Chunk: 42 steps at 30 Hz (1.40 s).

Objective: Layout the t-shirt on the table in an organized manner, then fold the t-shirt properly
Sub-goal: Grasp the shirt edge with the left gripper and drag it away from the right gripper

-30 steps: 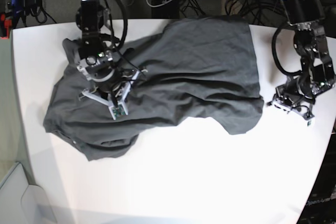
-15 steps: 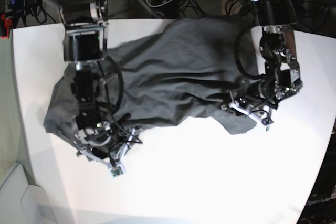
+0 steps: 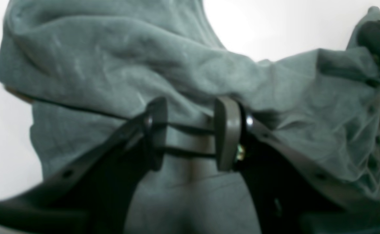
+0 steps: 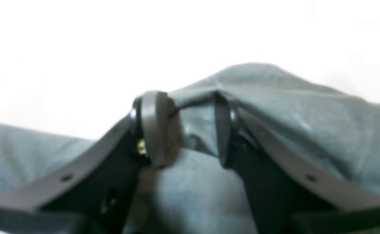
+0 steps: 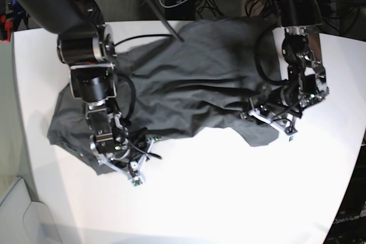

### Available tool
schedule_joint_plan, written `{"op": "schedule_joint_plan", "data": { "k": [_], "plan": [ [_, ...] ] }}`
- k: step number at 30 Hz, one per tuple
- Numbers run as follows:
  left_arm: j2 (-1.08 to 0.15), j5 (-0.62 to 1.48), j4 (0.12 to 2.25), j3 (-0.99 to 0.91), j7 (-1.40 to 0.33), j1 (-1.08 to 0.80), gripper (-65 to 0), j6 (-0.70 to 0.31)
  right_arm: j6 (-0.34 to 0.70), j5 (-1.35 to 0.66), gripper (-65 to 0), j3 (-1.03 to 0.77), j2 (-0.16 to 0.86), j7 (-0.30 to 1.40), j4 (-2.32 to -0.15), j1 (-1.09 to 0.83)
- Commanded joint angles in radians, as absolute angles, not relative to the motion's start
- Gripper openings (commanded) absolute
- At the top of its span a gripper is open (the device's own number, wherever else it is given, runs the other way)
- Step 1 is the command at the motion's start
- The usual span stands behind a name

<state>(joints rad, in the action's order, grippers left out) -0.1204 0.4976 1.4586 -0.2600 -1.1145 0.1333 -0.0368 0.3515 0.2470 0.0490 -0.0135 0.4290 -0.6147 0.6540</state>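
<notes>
Charcoal shirt (image 5: 194, 78) lies rumpled across the white surface (image 5: 229, 198), not yet flat, no fold made. My left fingers (image 3: 225, 136) and right fingers (image 4: 151, 126) stand parted astride its near hem, gripping nothing that I can see.

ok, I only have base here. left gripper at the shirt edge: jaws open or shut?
Observer: Open. In the left wrist view the left gripper has its pads apart, with a dark seam of the t-shirt running across the gap.
Operator: and the right one?
Observer: Open too. The right wrist view shows the right gripper astride a raised ridge of cloth that peaks between the pads.
Operator: edge or mid-cloth?
Observer: At an edge. The bare table starts just beyond that ridge.
</notes>
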Motion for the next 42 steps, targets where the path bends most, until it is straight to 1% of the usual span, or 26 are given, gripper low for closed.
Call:
{"op": "schedule_joint_plan", "data": {
  "k": [1,6,10,11,12,16,20,22,26,33,42],
  "plan": [
    [-0.125,0.512,1.477,-0.262,-1.104,0.151,-41.2,-0.039,0.348,0.240,-39.8,0.050,-0.004,0.404,-0.618,0.690],
    [-0.125,0.512,1.481,-0.262,-1.106,0.151,-41.2,-0.039,0.348,0.240,-39.9,0.050,-0.002,0.392,-0.613,0.661],
    [-0.125,0.513,1.483,-0.266,-1.110,0.151,-41.2,-0.039,0.351,0.240,-41.4,0.061,-0.002,0.390,-0.602,0.644],
    [-0.125,0.513,1.483,-0.266,-1.110,0.151,-41.2,-0.039,0.352,0.240,-43.1,0.081,-0.002,0.390,-0.587,0.642],
    [-0.125,0.513,1.483,-0.268,-1.110,0.151,-41.2,-0.039,0.352,0.240,-46.3,0.111,-0.002,0.390,-0.570,0.642],
    [-0.130,0.515,1.484,-0.269,-1.110,0.151,-41.2,-0.039,0.349,0.239,-65.0,0.191,-0.002,0.374,-0.522,0.642],
    [-0.133,0.515,1.535,-0.269,-1.110,0.151,-41.2,-0.039,0.349,0.239,-65.0,0.189,-0.002,0.363,-0.530,0.642],
    [-0.133,0.515,1.573,-0.269,-1.112,0.136,-41.2,-0.039,0.349,0.239,-65.0,0.189,-0.001,0.369,-0.578,0.647],
    [-0.134,0.515,1.643,-0.269,-1.112,0.124,-41.2,-0.039,0.349,0.240,-65.0,0.188,0.016,0.438,-0.774,0.641],
    [-0.157,0.515,1.643,-0.269,-1.112,0.101,-41.2,-0.039,0.349,0.240,-65.0,0.188,0.021,0.573,-1.145,0.648],
    [-0.171,0.515,1.652,-0.271,-1.112,0.077,-41.2,-0.039,0.349,0.240,-65.0,0.186,0.016,0.661,-1.432,0.685]
  ]
}}
